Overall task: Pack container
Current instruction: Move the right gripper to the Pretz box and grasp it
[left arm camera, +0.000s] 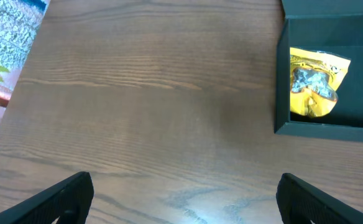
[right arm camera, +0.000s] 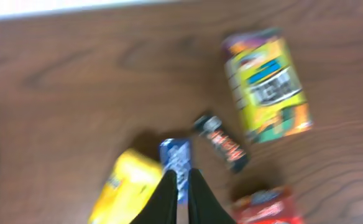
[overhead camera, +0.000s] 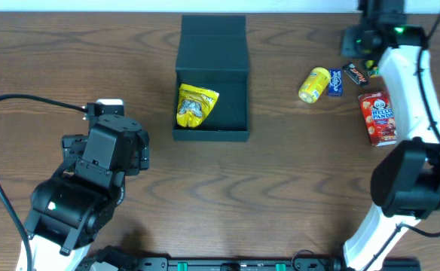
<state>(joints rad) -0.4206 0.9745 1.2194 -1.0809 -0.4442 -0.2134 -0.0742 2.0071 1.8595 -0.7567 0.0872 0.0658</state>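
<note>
one container [overhead camera: 212, 38], six snack packets [overhead camera: 314, 83]

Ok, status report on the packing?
Left gripper: jaws open, empty. Right gripper: jaws nearly shut above blue packet. Box open, one yellow packet inside. Nothing blocking.

Blurred view: the right gripper [right arm camera: 181, 177], fingers close together, sits over a blue packet [right arm camera: 175, 155]; a yellow packet [right arm camera: 127, 186], dark bar [right arm camera: 222, 142], colourful box [right arm camera: 265, 87] and red packet [right arm camera: 265, 208] lie around it on the wooden table [right arm camera: 76, 93]
</note>
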